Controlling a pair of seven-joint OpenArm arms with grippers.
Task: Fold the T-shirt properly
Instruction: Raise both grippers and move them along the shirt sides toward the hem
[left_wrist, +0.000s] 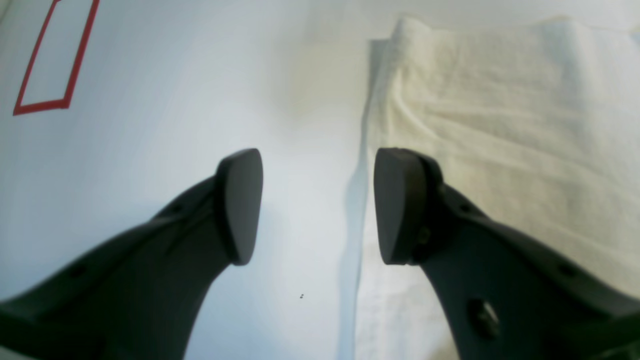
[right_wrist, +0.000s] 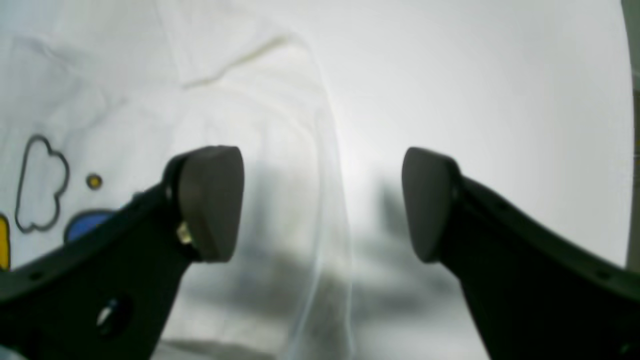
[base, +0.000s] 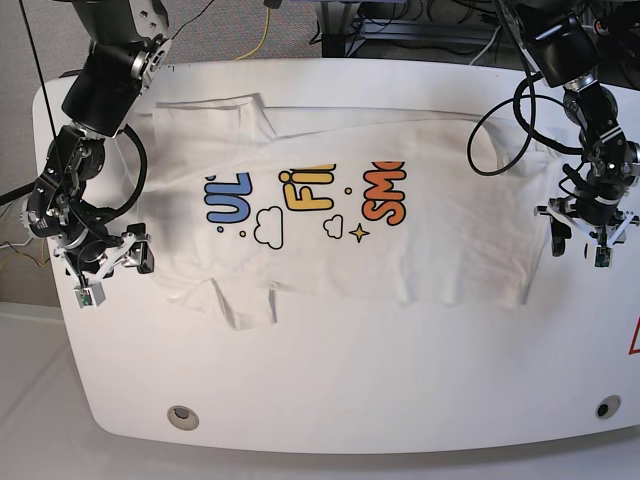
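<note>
The T-shirt lies print side up across the tabletop, its long sides turned in, probably to narrow it for the cross fold. The left hand hovers half open and empty over the hem edge; the right hand is wide and empty at the collar end. Each straddles a cloth border, which suits pinching both ends together.

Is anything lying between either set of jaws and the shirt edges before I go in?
Nothing visible. The left gripper hangs open over the edge of the white printed cotton T-shirt, and the right gripper hangs open over its opposite edge. Only bare white table surrounds the cloth.
</note>
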